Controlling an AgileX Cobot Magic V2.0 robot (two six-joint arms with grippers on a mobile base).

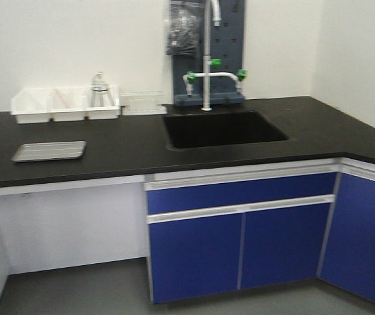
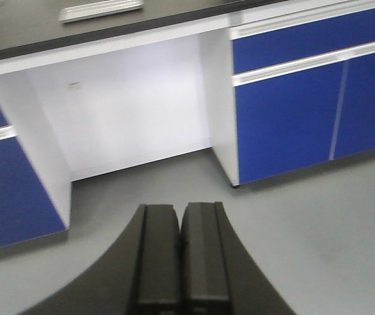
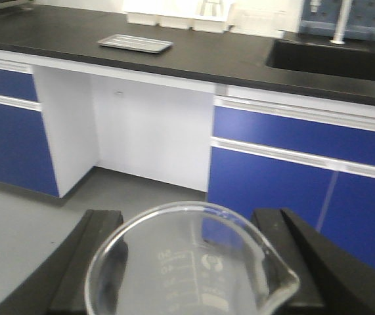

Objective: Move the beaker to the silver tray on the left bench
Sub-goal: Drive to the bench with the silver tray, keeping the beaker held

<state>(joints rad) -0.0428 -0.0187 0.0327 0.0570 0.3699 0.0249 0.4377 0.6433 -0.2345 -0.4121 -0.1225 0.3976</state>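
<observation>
Nearest, the right jaws grasp the beaker [image 3: 194, 262] by its sides, above the floor and well short of the worktop [image 3: 226, 56]. It is empty thin glass, likely light, stiff, slippery and breakable, so best held gently mid-wall. Its base is cut off. The left jaws are clenched on nothing. Farther off, slightly blurred, the tray [image 3: 135, 43] lies on the worktop.
</observation>
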